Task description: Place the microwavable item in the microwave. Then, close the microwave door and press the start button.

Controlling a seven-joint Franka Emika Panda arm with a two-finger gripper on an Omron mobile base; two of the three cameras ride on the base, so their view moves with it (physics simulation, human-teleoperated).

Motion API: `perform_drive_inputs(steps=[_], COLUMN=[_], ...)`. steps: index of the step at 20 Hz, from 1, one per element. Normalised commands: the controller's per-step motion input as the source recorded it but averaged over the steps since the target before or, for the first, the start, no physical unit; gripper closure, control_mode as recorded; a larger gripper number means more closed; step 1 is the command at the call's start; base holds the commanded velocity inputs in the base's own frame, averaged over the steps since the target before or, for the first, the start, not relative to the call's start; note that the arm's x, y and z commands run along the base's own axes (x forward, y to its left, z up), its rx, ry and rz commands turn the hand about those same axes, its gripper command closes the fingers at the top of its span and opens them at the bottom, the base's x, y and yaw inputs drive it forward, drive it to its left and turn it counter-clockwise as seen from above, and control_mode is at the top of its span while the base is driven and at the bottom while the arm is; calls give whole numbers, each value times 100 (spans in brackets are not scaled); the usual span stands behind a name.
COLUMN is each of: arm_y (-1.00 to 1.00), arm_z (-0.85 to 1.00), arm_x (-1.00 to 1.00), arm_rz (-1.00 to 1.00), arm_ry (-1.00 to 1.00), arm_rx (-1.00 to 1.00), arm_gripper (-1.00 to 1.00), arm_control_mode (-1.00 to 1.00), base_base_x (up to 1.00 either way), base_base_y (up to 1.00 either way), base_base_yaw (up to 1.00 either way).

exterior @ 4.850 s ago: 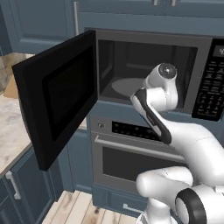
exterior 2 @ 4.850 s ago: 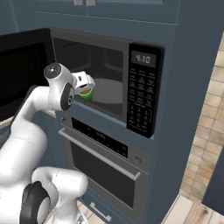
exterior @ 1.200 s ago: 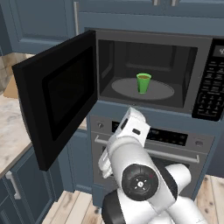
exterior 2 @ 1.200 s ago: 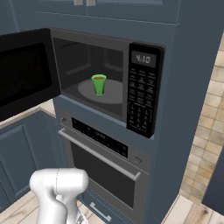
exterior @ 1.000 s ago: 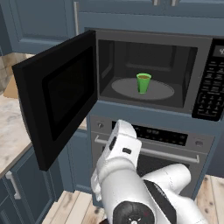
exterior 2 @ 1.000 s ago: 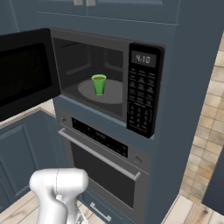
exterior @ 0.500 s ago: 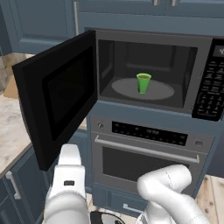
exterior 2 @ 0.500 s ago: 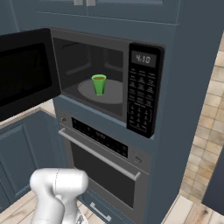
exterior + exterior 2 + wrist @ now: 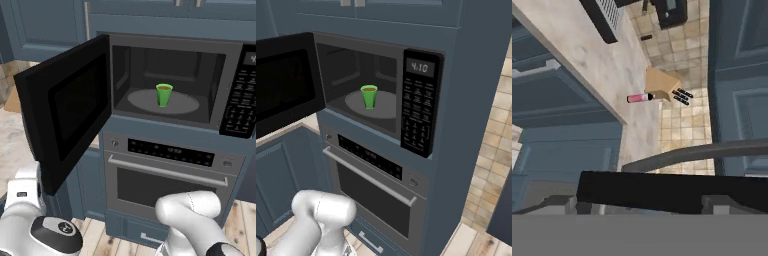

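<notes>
The small green cup (image 9: pixel 163 94) (image 9: pixel 369 96) stands upright on the round grey turntable (image 9: pixel 187 104) inside the black microwave (image 9: pixel 421 60). Nothing holds it. The microwave door (image 9: pixel 65 110) (image 9: pixel 283 80) hangs wide open to the left. The arm's white end (image 9: pixel 27 182) sits low at the left, just left of the door's lower corner. In the hand view my gripper (image 9: pixel 639 204) is open, its fingertips (image 9: pixel 560 202) wide apart with nothing between them. A black edge of the door (image 9: pixel 672 190) crosses just ahead of them.
The keypad panel (image 9: pixel 242 100) (image 9: pixel 418 107) is to the right of the cavity. Below is the oven (image 9: pixel 165 175) with its silver bar handle. Beyond the gripper, a pink bottle (image 9: pixel 638 98) and a knife block (image 9: pixel 661 84) rest on the pale counter (image 9: pixel 587 60).
The arm has swung away from the front of the oven, down and to the left to the open door's free edge. The green cup stays on the turntable; the door has not moved.
</notes>
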Motion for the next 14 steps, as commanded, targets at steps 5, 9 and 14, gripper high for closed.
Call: perform_drive_inputs(steps=[5,9,14], arm_y=[20,-29,-47], arm_z=[-46,-1,-3], arm_x=[100,42,5], arm_rz=[-20,-15,-7], arm_ry=[18,2,-4], arm_rx=[-4,0,0], arm_gripper=[-100,-100,-100], arm_control_mode=[-100,-100,-100], base_base_x=[0,0,0], base_base_y=[0,0,0], base_base_yaw=[0,0,0])
